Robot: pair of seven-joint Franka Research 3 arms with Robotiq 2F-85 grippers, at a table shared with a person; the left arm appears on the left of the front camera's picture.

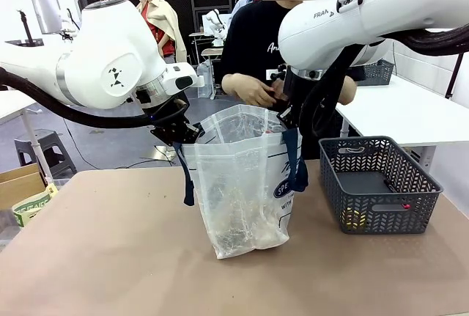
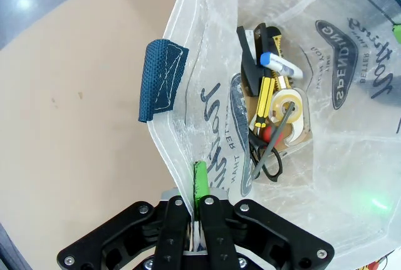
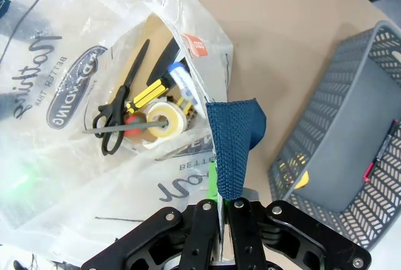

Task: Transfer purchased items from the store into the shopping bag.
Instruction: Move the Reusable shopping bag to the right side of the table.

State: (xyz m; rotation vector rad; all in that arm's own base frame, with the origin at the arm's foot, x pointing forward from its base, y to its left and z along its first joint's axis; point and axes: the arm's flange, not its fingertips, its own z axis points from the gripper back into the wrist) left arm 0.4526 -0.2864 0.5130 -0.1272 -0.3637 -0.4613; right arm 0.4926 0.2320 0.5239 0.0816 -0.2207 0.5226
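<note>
The clear shopping bag with navy lettering stands upright at mid-table. My left gripper is shut on its left rim, beside a navy strap. On the opposite rim my right gripper is shut where the other strap joins. Between them the mouth is held wide. Scissors, a yellow screwdriver and a tape roll lie inside on brown cardboard. The grey lattice basket sits to the right, with a yellow bit and a red bit in it.
A person in black stands behind the bag, one hand above its far rim. An open cardboard box sits off the table's left edge. A white table with another grey basket stands at the right rear.
</note>
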